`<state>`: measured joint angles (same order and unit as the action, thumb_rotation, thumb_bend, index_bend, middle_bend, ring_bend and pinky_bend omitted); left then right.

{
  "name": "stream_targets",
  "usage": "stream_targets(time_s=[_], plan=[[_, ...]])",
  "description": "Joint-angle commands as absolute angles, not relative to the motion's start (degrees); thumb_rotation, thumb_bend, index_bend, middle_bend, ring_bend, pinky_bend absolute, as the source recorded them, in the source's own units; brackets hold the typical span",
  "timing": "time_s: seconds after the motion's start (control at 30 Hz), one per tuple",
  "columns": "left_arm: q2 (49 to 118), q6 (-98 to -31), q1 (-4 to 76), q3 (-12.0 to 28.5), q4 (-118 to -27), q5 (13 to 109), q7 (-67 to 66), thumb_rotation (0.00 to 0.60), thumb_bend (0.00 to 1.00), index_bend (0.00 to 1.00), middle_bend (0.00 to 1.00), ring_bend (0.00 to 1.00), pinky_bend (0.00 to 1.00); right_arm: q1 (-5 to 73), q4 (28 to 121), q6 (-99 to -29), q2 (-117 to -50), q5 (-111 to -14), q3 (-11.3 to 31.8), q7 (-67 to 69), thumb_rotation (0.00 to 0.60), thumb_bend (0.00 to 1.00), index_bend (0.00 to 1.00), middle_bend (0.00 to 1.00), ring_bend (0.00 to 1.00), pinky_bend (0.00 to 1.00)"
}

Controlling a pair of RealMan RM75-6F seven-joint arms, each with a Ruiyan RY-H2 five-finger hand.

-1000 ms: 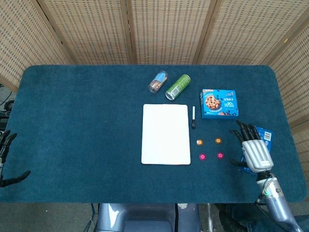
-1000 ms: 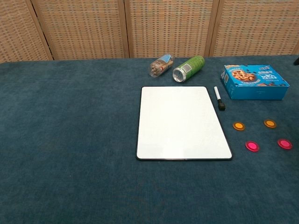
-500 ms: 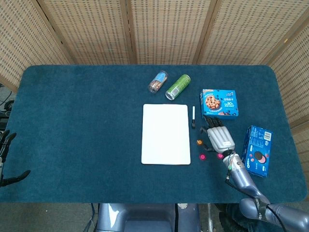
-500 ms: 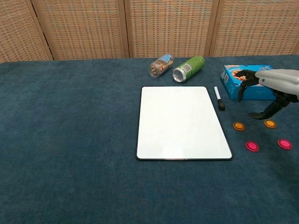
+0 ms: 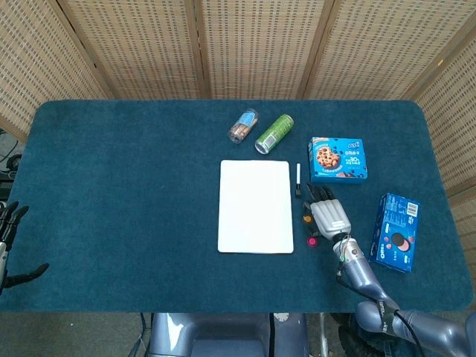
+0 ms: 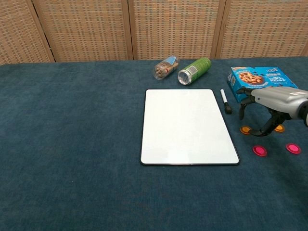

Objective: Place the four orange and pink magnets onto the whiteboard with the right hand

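Note:
The whiteboard lies flat mid-table with nothing on it. To its right on the cloth lie two orange magnets and two pink magnets. My right hand hovers palm down over the orange pair, its fingers spread and curved downward, holding nothing. In the head view it hides the right-hand magnets; only one orange magnet and one pink magnet show. My left hand is at the table's left edge, fingers apart and empty.
A black-capped marker lies just right of the whiteboard. Behind it are a blue cookie box, a green can and a clear tube on their sides. A blue biscuit box lies far right.
My right hand has swung leftward from the table's right edge to over the magnets and dropped closer to them. The magnets and the left hand have not moved.

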<state>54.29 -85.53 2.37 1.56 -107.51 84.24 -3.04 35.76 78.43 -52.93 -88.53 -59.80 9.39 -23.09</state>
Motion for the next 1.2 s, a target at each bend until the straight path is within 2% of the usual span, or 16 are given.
stream_targets(time_s=[0.03,0.47,1.2], plan=[[54.10,-85.13,2.51,1.46,-107.50,84.22,-2.59,0.600,0.00,0.00,0.00,0.00,0.00,36.36,77.47,-52.56,-89.53,-58.33,9.53,-24.23,0.600,0.36,0.39,0.00,0.00,0.00],[53.90,-85.31,2.40,1.41,-107.30,84.38,-1.89,0.600,0.00,0.00,0.00,0.00,0.00,37.45,73.85,-52.90,-92.58,-56.74,8.85,-26.39,0.600,0.36,0.39,0.00,0.00,0.00],[53.95,-85.19,2.48,1.43,-107.29,84.24,-1.94,0.600,0.00,0.00,0.00,0.00,0.00,38.22,71.80,-51.61,-93.01,-54.87,8.61,-27.11,0.600,0.36,0.40,0.00,0.00,0.00]])
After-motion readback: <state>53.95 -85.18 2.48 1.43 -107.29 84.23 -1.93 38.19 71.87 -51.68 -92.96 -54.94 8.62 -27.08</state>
